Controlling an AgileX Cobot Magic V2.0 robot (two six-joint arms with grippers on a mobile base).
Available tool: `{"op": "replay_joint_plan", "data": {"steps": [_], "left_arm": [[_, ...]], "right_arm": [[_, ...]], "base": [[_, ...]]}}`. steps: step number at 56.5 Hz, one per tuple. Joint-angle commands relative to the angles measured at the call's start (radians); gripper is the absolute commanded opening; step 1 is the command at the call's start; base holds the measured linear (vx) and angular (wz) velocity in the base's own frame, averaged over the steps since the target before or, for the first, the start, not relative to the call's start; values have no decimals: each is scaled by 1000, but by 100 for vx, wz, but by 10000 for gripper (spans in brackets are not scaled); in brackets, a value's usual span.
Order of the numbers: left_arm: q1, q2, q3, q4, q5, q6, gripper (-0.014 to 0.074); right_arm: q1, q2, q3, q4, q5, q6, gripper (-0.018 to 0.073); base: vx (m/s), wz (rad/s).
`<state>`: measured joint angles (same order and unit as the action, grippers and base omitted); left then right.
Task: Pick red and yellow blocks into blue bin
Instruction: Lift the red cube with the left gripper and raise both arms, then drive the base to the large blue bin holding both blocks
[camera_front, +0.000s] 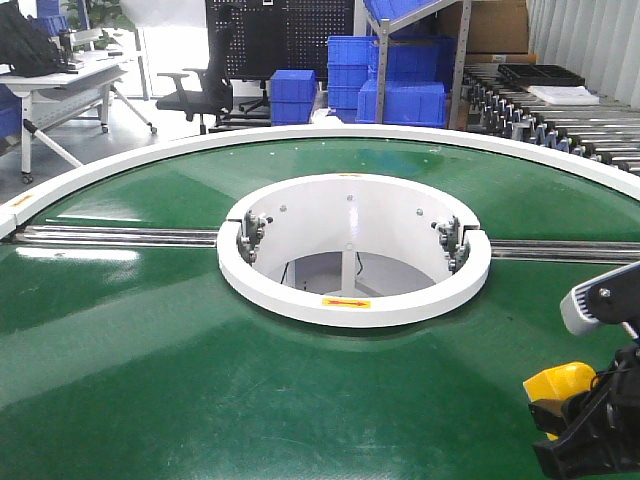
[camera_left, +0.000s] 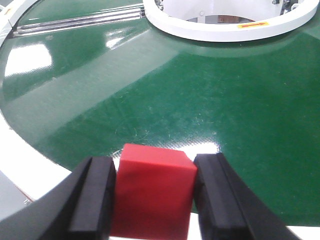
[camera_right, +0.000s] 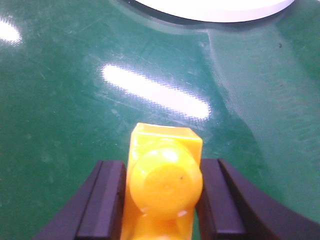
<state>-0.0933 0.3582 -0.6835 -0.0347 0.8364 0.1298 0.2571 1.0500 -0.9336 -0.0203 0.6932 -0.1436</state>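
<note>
In the left wrist view my left gripper (camera_left: 155, 195) is shut on the red cube (camera_left: 152, 192), held between both black fingers above the green belt near its white outer rim. In the right wrist view my right gripper (camera_right: 162, 200) is shut on the yellow brick (camera_right: 165, 185), its one large round end facing the camera, above the green belt. In the front view the right gripper (camera_front: 585, 425) shows at the lower right holding the yellow brick (camera_front: 560, 385). The left gripper is out of the front view. The wide blue bin with sloping walls is not in view.
A round green conveyor belt (camera_front: 150, 330) has a white central ring (camera_front: 355, 300) around an open well, and a white outer rim (camera_front: 150, 160). Ribbed blue crates (camera_front: 400, 95) stand behind it, with a roller conveyor (camera_front: 560, 120) at the right and office chairs at the back.
</note>
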Motion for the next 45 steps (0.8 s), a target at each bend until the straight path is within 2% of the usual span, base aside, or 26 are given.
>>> {"op": "replay_joint_plan", "data": {"steps": [1, 22, 45], "left_arm": [[-5, 15, -23, -5, -88, -9, 272], [-5, 15, -23, -5, -88, -9, 272], [-5, 15, -23, -5, -88, -9, 272]], "right_arm": [[2, -20, -29, -6, -67, -7, 226], [2, -20, -29, -6, -67, -7, 226], [2, -20, -29, -6, -67, -7, 226]], "base": [[0, 0], [-2, 7], [-12, 51]]}}
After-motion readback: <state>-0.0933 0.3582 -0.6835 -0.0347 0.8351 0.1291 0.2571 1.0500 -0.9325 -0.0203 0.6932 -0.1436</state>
